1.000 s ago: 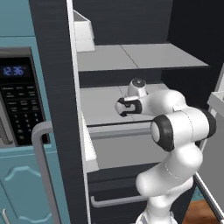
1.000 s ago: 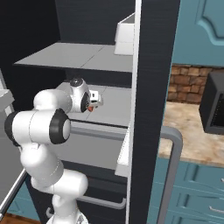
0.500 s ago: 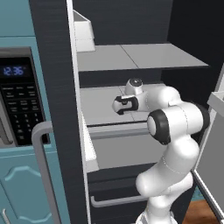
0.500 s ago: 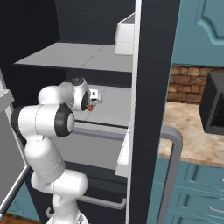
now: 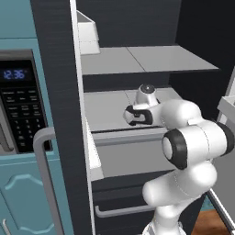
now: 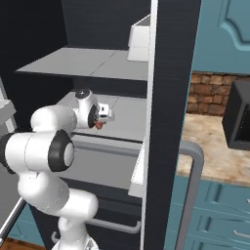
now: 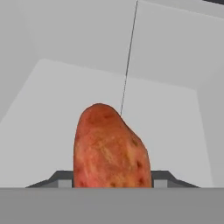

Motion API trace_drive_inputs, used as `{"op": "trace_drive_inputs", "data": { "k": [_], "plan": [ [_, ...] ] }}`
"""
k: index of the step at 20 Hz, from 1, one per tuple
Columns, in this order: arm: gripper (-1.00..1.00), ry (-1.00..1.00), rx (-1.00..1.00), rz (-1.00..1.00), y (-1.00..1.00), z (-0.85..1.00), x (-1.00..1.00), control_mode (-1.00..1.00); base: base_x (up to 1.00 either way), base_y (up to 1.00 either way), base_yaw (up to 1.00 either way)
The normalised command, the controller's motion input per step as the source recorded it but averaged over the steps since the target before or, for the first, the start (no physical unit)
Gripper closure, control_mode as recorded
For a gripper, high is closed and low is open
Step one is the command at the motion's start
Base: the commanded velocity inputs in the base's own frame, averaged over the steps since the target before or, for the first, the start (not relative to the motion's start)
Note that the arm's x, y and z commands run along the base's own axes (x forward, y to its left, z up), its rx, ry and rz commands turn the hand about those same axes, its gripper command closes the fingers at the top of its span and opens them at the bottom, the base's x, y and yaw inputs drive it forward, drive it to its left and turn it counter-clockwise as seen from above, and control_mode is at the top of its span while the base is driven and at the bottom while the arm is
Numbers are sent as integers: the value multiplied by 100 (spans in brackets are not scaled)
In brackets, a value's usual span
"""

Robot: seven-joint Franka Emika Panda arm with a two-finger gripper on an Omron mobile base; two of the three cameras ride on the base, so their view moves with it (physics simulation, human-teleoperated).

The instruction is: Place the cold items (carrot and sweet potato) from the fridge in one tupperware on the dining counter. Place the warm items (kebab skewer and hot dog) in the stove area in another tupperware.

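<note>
You face open fridge [image 5: 59, 55]: tall, dark grey, matte walls, flat pale grey shelves [image 5: 147, 59] with smooth finish, dark drawer with silver bar handle [image 5: 124, 211] below. Teal cabinetry and black microwave panel [image 5: 20, 105] on your left; brick wall and beige marbled bench [image 6: 210, 146] on your right. End effector [image 6: 100, 122] over middle shelf near its front edge. Sweet potato [image 7: 109, 148], stubby, mottled reddish-orange, stands between fingertips [image 7: 61, 179]; jaws half open, contact unclear, grip cannot be told.

Your arm reaches into the open fridge [image 6: 171, 58] over its middle shelf [image 6: 124, 119] | end effector [image 6: 101, 118] low over that shelf | a small reddish sweet potato [image 6: 99, 124] shows at its tip | grip unclear from here
</note>
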Motion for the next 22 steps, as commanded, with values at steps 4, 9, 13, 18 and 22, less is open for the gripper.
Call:
{"op": "trace_drive_inputs", "data": {
  "k": [4,9,13,18,22],
  "plan": [
    [100,3,4,-24,-8,22,-100,-100,0,0,0],
    [100,12,18,-25,-16,55,-100,-100,0,0,0],
    [100,31,20,-22,-17,53,-100,-100,0,0,0],
    [100,22,15,-20,-3,42,-100,-100,0,0,0],
    [100,7,0,-2,3,52,-100,-100,0,0,0]
  ]
}}
